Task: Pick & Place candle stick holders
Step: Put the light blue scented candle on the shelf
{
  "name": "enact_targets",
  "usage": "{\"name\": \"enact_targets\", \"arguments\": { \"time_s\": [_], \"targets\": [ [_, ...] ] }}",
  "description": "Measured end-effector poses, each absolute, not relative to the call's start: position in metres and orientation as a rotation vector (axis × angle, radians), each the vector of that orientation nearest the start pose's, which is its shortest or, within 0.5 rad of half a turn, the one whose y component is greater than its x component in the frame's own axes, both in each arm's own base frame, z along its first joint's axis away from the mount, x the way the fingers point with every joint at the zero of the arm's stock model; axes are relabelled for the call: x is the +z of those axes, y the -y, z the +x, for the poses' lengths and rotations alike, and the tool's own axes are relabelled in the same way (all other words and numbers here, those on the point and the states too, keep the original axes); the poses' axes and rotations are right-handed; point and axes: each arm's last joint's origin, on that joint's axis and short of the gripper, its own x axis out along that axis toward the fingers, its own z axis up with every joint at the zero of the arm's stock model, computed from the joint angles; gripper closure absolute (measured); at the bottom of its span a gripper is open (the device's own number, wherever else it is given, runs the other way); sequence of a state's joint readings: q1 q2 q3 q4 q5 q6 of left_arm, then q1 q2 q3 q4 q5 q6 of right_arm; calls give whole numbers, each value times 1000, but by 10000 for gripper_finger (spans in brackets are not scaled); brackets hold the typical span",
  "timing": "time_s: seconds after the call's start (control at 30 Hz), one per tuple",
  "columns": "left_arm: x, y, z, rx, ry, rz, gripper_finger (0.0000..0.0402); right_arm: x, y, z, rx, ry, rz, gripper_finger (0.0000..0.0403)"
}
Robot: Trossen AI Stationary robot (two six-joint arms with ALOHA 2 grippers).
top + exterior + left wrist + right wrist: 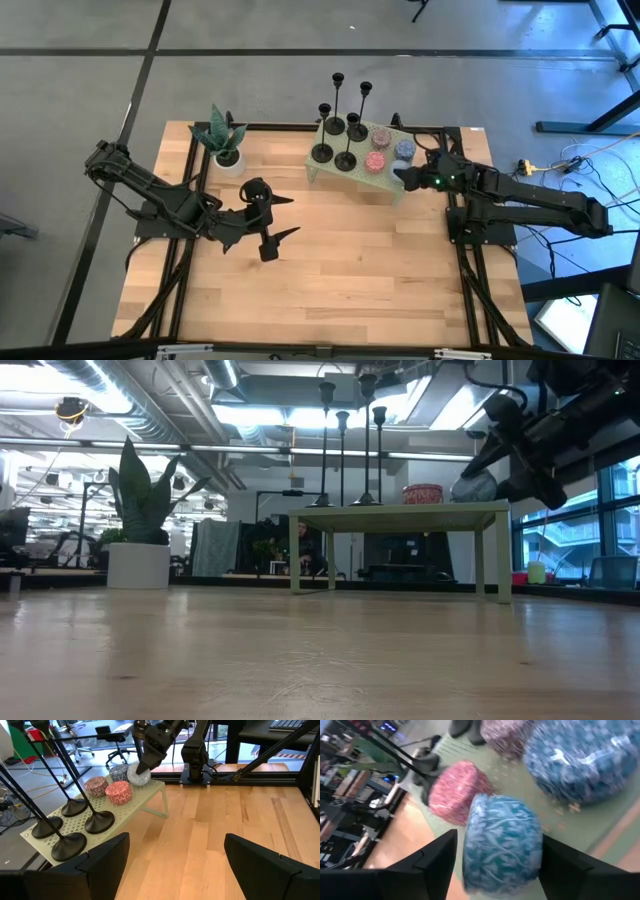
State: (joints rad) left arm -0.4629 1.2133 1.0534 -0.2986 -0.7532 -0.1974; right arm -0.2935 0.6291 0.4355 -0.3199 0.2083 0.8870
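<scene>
Candlesticks point(345, 125), slim and black, are being kept on a perforated green shelf point(131, 803); right gripper point(403, 178) is spread around a patterned blue tin point(502, 842); left gripper point(281, 216) is held apart over bare wood.

Four slim black candle stick holders point(340, 125) stand upright in a close cluster on the left half of a small pale green perforated stand point(325, 172), in the upper middle of the high view. Each has a round flat base, a thin stem and a small cup top. Their heights differ; the bases sit near one another, apart.
</scene>
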Motion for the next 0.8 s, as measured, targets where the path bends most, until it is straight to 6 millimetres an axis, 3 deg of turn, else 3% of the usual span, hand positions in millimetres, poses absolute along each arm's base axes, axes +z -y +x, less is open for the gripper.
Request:
{"name": "enact_targets", "arguments": {
  "time_s": [0.3, 0.8],
  "targets": [
    [332, 98, 240, 320, -347, 69, 78, 224, 47, 134, -686, -269, 864, 129],
    [332, 98, 240, 320, -347, 69, 78, 233, 42, 123, -594, -237, 802, 127]
  ]
}}
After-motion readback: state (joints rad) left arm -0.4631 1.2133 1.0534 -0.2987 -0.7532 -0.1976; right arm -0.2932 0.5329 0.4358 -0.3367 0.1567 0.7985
